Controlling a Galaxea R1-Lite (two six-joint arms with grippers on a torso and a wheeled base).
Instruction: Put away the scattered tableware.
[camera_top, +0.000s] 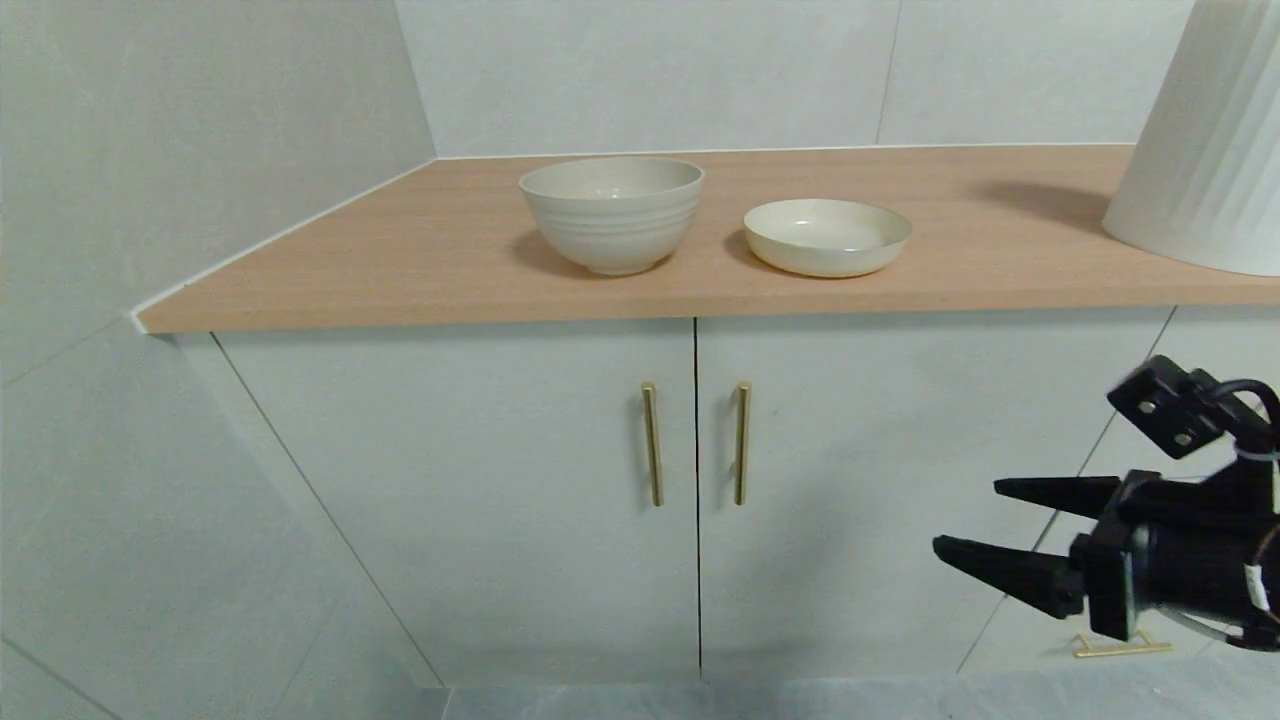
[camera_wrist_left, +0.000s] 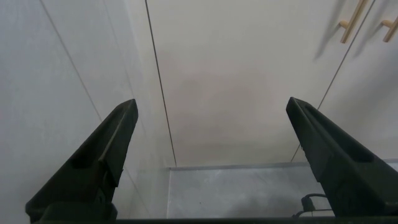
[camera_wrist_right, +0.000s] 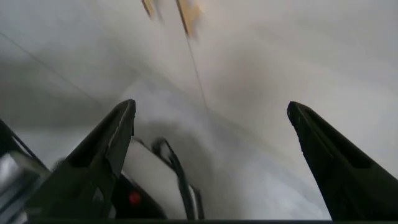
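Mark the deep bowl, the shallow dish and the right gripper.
deep bowl (camera_top: 612, 228), head view, outer wall.
shallow dish (camera_top: 826, 228), head view, inner floor.
right gripper (camera_top: 965, 515), head view, midway between its fingertips.

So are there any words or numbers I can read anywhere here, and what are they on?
None can be read.
Big bowl, small dish, cabinet doors: plain, no writing.
White tag behind the right gripper: too small to tell if it has any print.
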